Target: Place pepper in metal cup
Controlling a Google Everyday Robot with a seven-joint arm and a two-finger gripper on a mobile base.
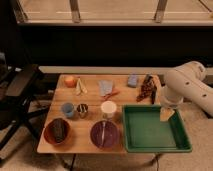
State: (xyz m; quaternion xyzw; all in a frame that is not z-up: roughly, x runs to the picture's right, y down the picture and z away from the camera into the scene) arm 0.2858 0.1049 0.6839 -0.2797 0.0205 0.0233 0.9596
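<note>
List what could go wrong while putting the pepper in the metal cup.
The pepper lies at the edge of the cloth; the hand, near the table's right edge, might snag the cloth too. The metal cup stands close beside the blue cup; the pepper could miss or tip either cup.

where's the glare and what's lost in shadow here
Camera view: brightest along the window ledge at top; the wall below it is near black, and the chair at left fades into shadow. Camera view: the metal cup carries pale glints; the gripper, over the far side of the green tray, is evenly lit.
</note>
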